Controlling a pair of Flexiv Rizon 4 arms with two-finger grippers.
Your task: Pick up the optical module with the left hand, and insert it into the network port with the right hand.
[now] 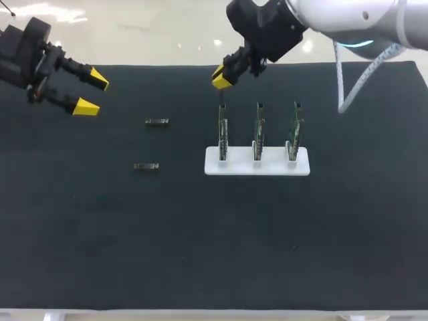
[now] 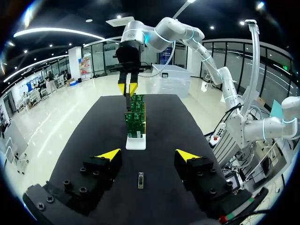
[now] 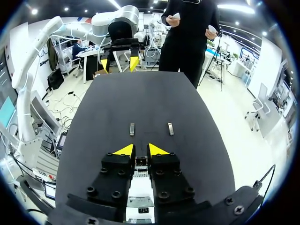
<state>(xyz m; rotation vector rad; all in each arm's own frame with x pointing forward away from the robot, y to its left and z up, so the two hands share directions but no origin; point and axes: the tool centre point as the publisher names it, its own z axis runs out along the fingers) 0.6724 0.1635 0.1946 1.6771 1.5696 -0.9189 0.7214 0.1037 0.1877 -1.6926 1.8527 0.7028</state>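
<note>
Left tool (image 1: 92, 93) wide open, upper left. Right tool (image 1: 221, 76), top center, clamped on a module (image 3: 140, 162) just above the leftmost board (image 1: 223, 130). Two loose modules (image 1: 157, 122) (image 1: 146, 166) lie left of center.

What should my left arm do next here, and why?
Probably ease the left gripper down and forward onto the optical module. The gripper is open and empty, held above the table. In the left wrist view the module lies loose on the mat, roughly centred in the gap between the fingers, so the pickup has not yet begun.
</note>
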